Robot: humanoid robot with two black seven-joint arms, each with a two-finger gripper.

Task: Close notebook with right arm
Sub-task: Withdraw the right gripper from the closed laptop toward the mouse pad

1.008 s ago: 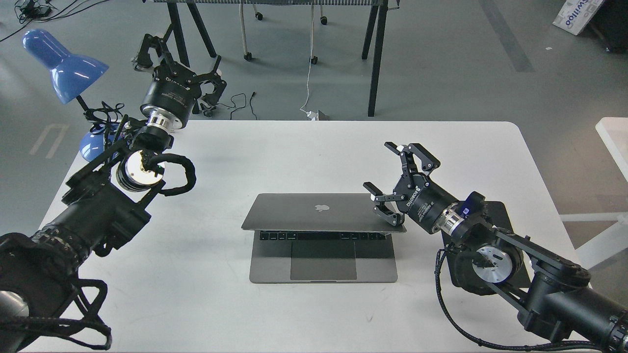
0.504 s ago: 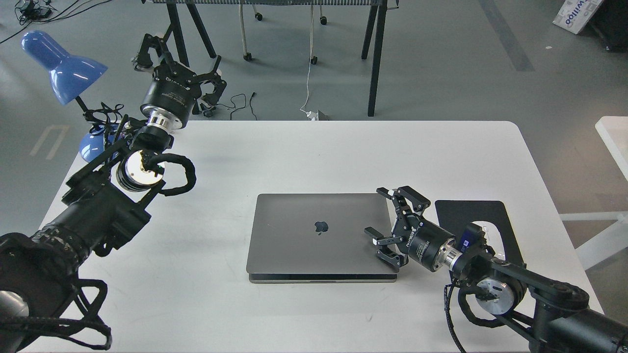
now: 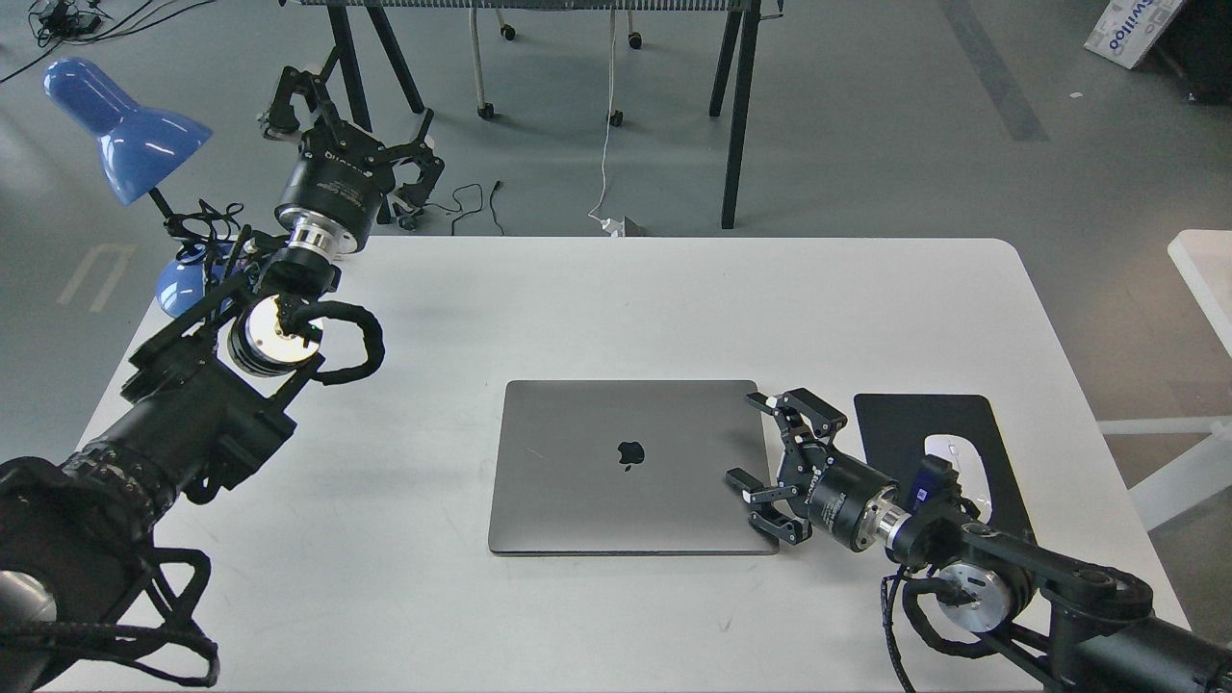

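The notebook (image 3: 630, 479), a slim space-grey laptop with a dark apple logo, lies shut and flat on the white table (image 3: 597, 298). My right gripper (image 3: 765, 457) is open and empty, its fingers spread over the lid's right edge, low against it. The right arm (image 3: 972, 573) with its blue tag comes in from the lower right. My left gripper (image 3: 351, 115) is open and empty, held high beyond the table's far left corner.
A black mouse pad (image 3: 938, 452) with a white mouse (image 3: 953, 462) lies right of the notebook, partly under my right arm. A blue desk lamp (image 3: 130, 130) stands at the far left corner. Table legs and cables are on the floor behind.
The lid went from half open to fully shut. My right gripper moved down and toward me with the lid and now rests at its right edge. The left arm has not moved.
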